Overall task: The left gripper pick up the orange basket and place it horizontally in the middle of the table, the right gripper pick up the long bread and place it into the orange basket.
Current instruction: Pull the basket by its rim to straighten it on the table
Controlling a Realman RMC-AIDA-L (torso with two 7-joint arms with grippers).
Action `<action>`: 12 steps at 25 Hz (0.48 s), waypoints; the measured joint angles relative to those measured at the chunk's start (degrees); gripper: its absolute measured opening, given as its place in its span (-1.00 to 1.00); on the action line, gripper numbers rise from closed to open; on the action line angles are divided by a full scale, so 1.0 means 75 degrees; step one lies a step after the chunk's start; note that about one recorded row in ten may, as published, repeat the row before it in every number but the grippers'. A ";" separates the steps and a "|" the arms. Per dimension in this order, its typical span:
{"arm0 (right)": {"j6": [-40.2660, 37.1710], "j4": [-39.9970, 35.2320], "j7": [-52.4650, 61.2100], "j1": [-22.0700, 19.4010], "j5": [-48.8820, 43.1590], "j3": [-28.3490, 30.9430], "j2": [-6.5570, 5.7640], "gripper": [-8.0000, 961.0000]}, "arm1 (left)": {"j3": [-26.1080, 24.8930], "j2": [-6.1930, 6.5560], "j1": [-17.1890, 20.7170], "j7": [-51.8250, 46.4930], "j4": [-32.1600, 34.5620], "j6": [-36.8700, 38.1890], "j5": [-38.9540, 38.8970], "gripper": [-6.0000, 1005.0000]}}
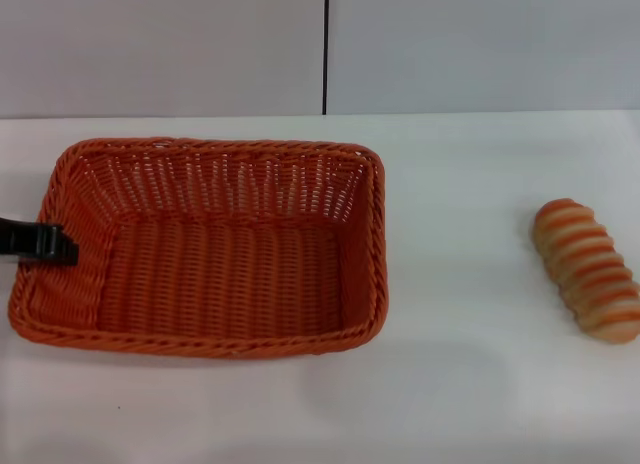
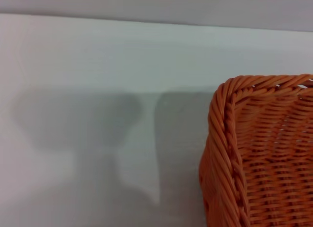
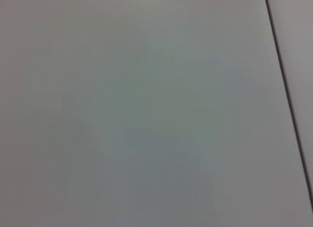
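The orange basket point(image 1: 225, 274) rests flat on the white table point(image 1: 460, 384), left of centre, long side across my view, with nothing in it. My left gripper point(image 1: 40, 242) reaches in from the left edge of the head view as a black tip at the basket's left rim. The left wrist view shows one braided corner of the basket point(image 2: 264, 153) and the arm's shadow on the table point(image 2: 98, 65). The long bread point(image 1: 587, 271), tan with orange and cream stripes, lies at the far right of the table. My right gripper is out of view.
A light grey wall with a dark vertical seam point(image 1: 325, 49) stands behind the table. The right wrist view holds only a plain pale surface with a dark seam point(image 3: 286, 90). Bare tabletop lies between the basket and the bread.
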 joint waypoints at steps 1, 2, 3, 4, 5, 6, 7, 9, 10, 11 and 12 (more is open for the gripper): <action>0.0000 0.0000 0.0000 0.0000 0.0000 0.0000 0.0000 0.17 | 0.0000 0.0000 0.0000 0.0000 0.0000 0.0000 0.0000 -0.71; 0.0013 0.0000 0.0000 0.0002 0.0000 -0.0024 0.0011 0.17 | 0.0001 0.0000 0.0051 0.0000 0.0010 -0.0001 -0.0034 -0.71; 0.0013 0.0000 0.0000 0.0002 0.0000 -0.0024 0.0011 0.17 | 0.0011 0.0000 0.0116 -0.0001 0.0032 -0.0004 -0.0084 -0.71; 0.0028 0.0000 0.0000 0.0002 0.0000 -0.0025 0.0015 0.17 | 0.0033 0.0001 0.0183 -0.0001 0.0067 -0.0006 -0.0157 -0.72; 0.0062 0.0000 0.0000 0.0004 0.0005 -0.0031 0.0026 0.17 | 0.0075 0.0006 0.0287 0.0000 0.0121 -0.0008 -0.0332 -0.72; 0.0062 0.0000 0.0000 0.0004 0.0005 -0.0031 0.0026 0.17 | 0.0075 0.0006 0.0287 0.0000 0.0121 -0.0008 -0.0332 -0.72; 0.0069 0.0000 0.0000 0.0004 0.0014 -0.0033 0.0028 0.17 | 0.0082 0.0015 0.0315 0.0003 0.0136 -0.0010 -0.0413 -0.72; 0.0072 0.0000 0.0000 0.0005 0.0027 -0.0040 0.0039 0.17 | 0.0091 0.0025 0.0340 0.0008 0.0151 -0.0011 -0.0490 -0.73; 0.0072 0.0000 -0.0005 0.0005 0.0029 -0.0041 0.0045 0.17 | 0.0213 0.0054 0.0355 0.0021 0.0148 0.0008 -0.0557 -0.73; 0.0072 0.0000 -0.0005 0.0005 0.0029 -0.0041 0.0045 0.17 | 0.0213 0.0054 0.0355 0.0021 0.0148 0.0008 -0.0557 -0.71; 0.0074 0.0000 -0.0020 0.0005 0.0029 -0.0042 0.0052 0.17 | 0.0356 0.0070 0.0349 0.0025 0.0115 0.0019 -0.0566 -0.70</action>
